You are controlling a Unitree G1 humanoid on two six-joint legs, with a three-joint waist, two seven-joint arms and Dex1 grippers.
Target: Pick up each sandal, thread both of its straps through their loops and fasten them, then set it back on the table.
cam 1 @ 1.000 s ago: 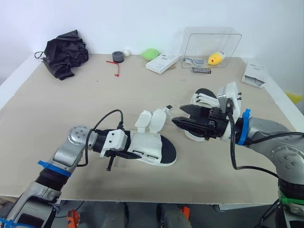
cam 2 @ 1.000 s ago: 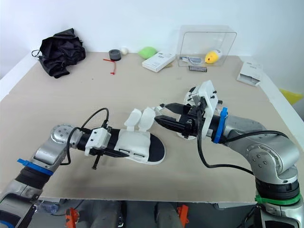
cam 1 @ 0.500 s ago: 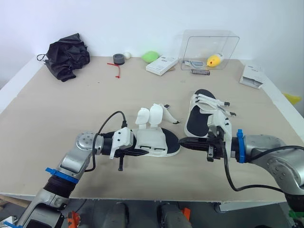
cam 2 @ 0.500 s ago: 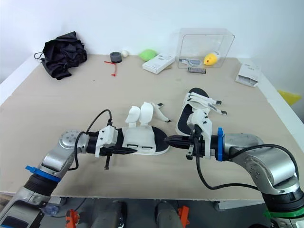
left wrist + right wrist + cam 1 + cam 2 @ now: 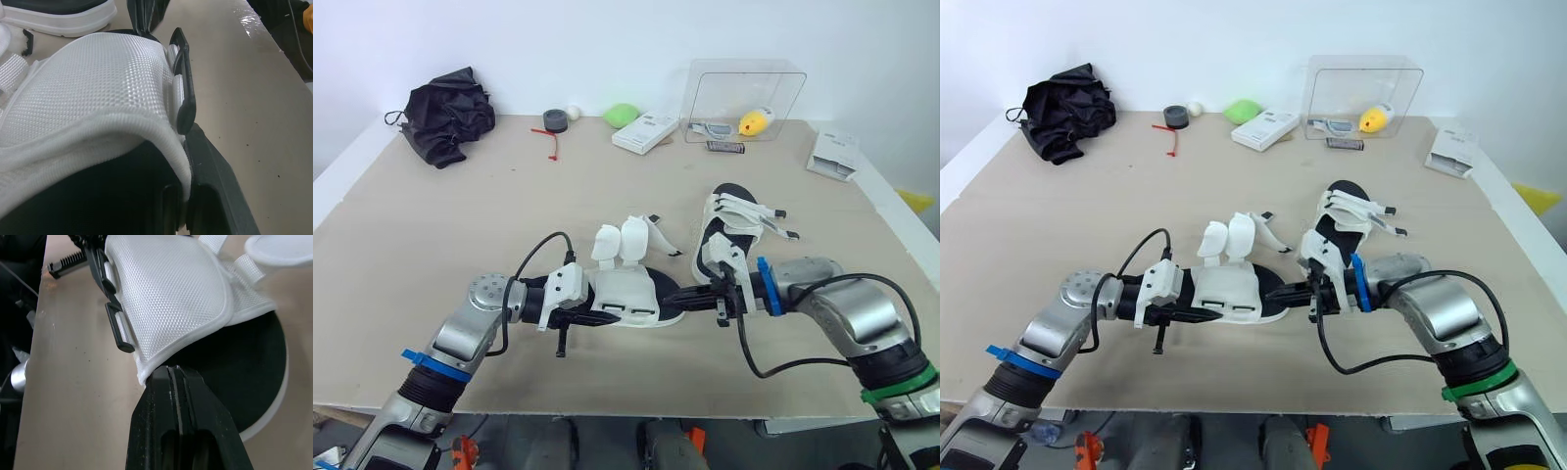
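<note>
A white sandal [image 5: 628, 294] with a black insole lies mid-table, its two strap flaps [image 5: 622, 240] standing open and unthreaded. My left gripper [image 5: 582, 315] is shut on the mesh side of this sandal near the heel; in the left wrist view the white mesh edge [image 5: 161, 147] sits pinched in the gripper [image 5: 186, 196]. My right gripper [image 5: 668, 294] is shut, its tips pressed against the toe end, at the edge of the mesh upper [image 5: 166, 293]. Its fingers [image 5: 188, 421] lie flush together. A second white sandal [image 5: 736, 227] rests just behind the right arm.
Along the back edge lie a black cloth [image 5: 450, 110], a tape roll [image 5: 555, 117], a green object [image 5: 624, 113], a white box [image 5: 648, 130] and a clear box [image 5: 744, 93] holding a yellow item. A white packet [image 5: 832, 155] sits far right.
My right gripper was open near the second sandal; it has dropped to the first sandal's toe and shut. The left gripper has kept its hold. The camera has shifted slightly.
</note>
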